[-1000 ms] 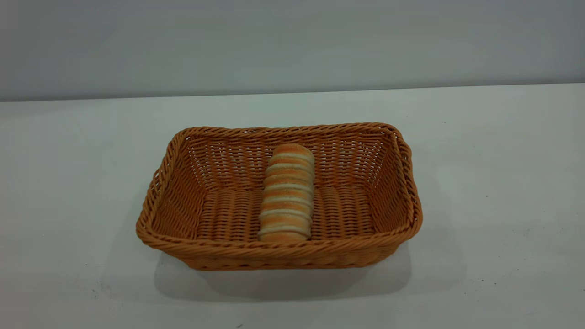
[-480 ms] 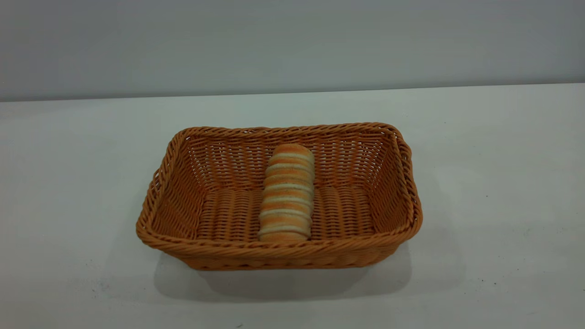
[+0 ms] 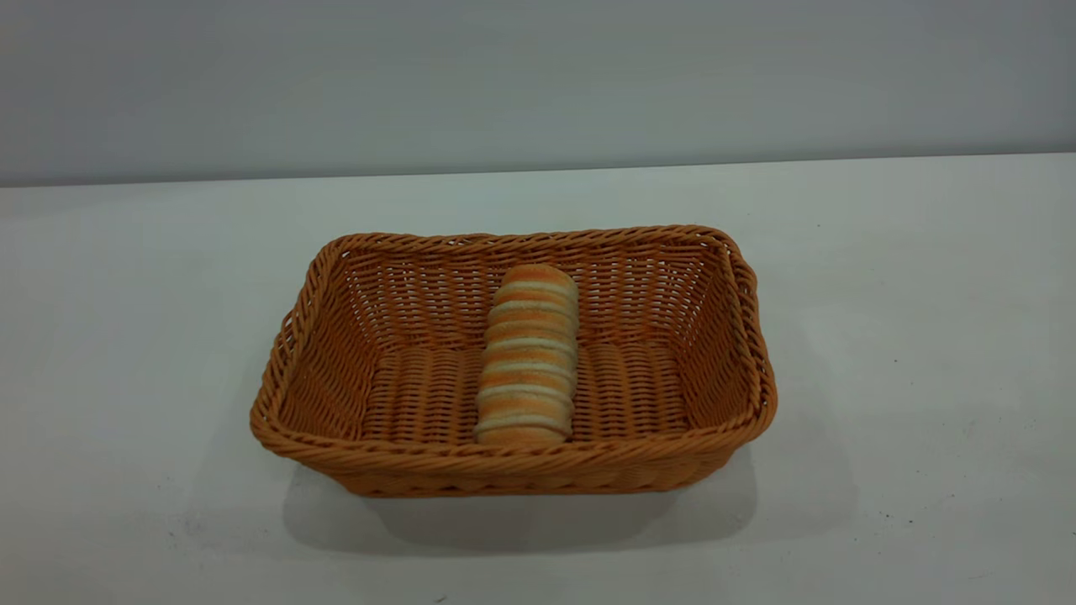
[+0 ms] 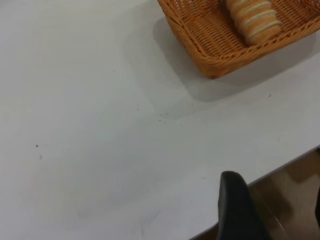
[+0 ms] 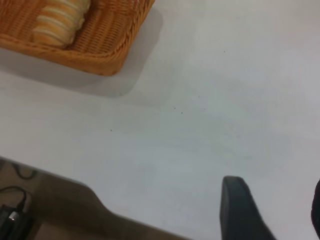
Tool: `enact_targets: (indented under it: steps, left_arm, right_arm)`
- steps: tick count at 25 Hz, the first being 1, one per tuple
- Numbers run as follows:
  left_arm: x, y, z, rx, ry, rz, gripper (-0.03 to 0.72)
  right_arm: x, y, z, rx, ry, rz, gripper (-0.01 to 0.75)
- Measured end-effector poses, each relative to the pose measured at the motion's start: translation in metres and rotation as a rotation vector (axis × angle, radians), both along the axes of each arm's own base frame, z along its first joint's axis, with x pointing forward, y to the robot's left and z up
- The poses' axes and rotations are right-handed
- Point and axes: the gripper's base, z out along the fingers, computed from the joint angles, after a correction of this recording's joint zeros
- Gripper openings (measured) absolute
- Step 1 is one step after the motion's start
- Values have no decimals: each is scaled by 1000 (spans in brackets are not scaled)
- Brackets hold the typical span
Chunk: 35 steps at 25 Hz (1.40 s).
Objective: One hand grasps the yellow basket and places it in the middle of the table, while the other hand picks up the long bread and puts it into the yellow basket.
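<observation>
Nothing has shifted since a second ago: I see the long bread (image 3: 528, 353) lying inside the yellow basket (image 3: 513, 466), mid-table (image 3: 925, 336). My left gripper (image 4: 272, 212) and right gripper (image 5: 272, 210) both hang spread open and empty near the table's edge, well clear of the basket. The only risk I judge: a stray arm move nudging the basket off-centre.

A corner of the yellow basket (image 5: 102, 47) rests on the white bench (image 5: 210, 100), the long bread (image 5: 59, 21) lying inside it. One dark finger (image 5: 240, 210) of the right claw (image 5: 272, 212) hangs well apart from the basket, over the bench edge.
</observation>
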Motion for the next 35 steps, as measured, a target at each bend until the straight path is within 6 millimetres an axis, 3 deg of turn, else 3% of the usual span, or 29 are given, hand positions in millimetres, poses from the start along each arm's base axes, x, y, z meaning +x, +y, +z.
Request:
enact_targets:
  steps: [23, 35]
  left_arm:
    - [0, 0, 0, -1, 0, -9, 450]
    - [1, -6, 0, -1, 1, 329, 450]
  right_arm:
    - [0, 0, 0, -2, -1, 1, 333]
    - [2, -2, 0, -2, 0, -240, 333]
